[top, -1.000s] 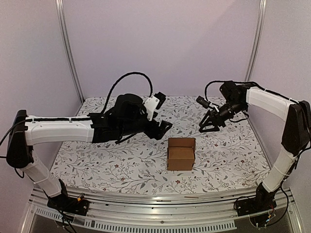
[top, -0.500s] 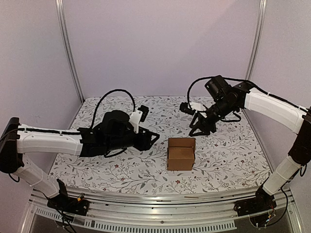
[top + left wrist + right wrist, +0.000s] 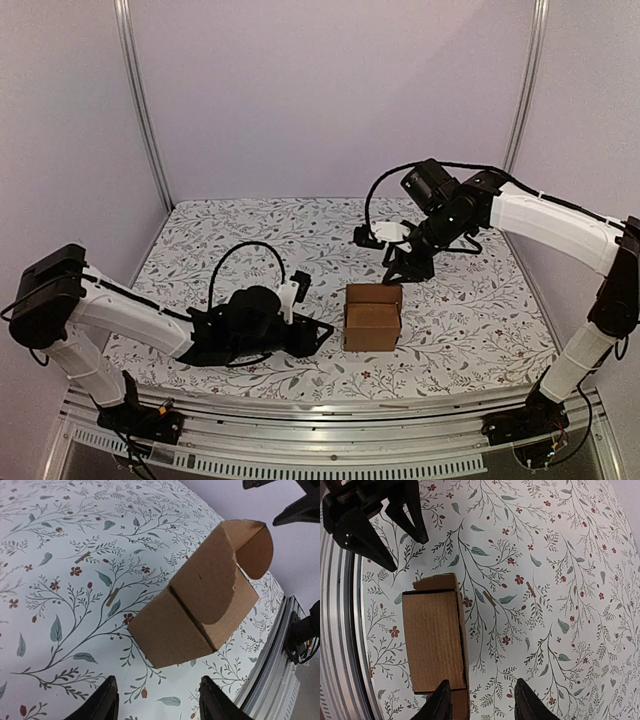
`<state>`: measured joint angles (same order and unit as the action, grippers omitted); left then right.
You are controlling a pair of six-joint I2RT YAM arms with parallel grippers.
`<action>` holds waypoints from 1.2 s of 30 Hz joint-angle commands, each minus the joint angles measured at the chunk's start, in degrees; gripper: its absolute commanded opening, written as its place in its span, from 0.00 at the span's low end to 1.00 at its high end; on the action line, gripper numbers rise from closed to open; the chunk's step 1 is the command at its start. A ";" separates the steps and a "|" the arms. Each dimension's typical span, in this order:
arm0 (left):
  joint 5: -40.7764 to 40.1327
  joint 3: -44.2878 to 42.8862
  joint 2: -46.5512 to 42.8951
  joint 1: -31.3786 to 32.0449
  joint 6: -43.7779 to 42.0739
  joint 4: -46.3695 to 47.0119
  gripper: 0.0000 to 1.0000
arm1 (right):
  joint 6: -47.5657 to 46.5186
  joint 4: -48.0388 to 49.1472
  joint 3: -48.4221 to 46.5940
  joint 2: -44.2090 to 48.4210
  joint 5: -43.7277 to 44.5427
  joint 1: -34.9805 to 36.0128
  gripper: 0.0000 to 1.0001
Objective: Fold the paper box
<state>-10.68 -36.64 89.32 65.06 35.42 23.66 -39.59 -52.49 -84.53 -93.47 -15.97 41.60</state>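
The paper box [image 3: 373, 317] is a small brown cardboard cuboid on the floral table, right of centre. In the left wrist view the box [image 3: 200, 600] has a rounded tab flap [image 3: 255, 550] standing up at its far end. My left gripper [image 3: 318, 335] is open and empty, low on the table just left of the box, a short way from it [image 3: 157, 686]. My right gripper [image 3: 397, 275] is open and empty, hovering above the box's far end; in its own view [image 3: 481, 684] one finger lies over the box [image 3: 434, 640].
A metal rail [image 3: 330, 415] runs along the near table edge. Frame posts [image 3: 140, 100] and purple walls close in the back and sides. Small brown scraps [image 3: 114, 596] lie on the cloth behind the box.
My left arm has dropped and pulled toward the near edge, its gripper now low beside the box's left side. My right gripper has moved left and nearer, over the box's far end.
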 commanded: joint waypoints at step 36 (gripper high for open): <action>9.00 -0.66 22.94 1.06 8.68 33.20 0.50 | -2.53 -1.98 1.03 -2.65 7.25 7.74 0.05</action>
<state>-2.13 -36.14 110.34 65.52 44.18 55.24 -41.41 -55.33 -85.62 -96.88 -11.03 48.21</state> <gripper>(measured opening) 0.511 0.065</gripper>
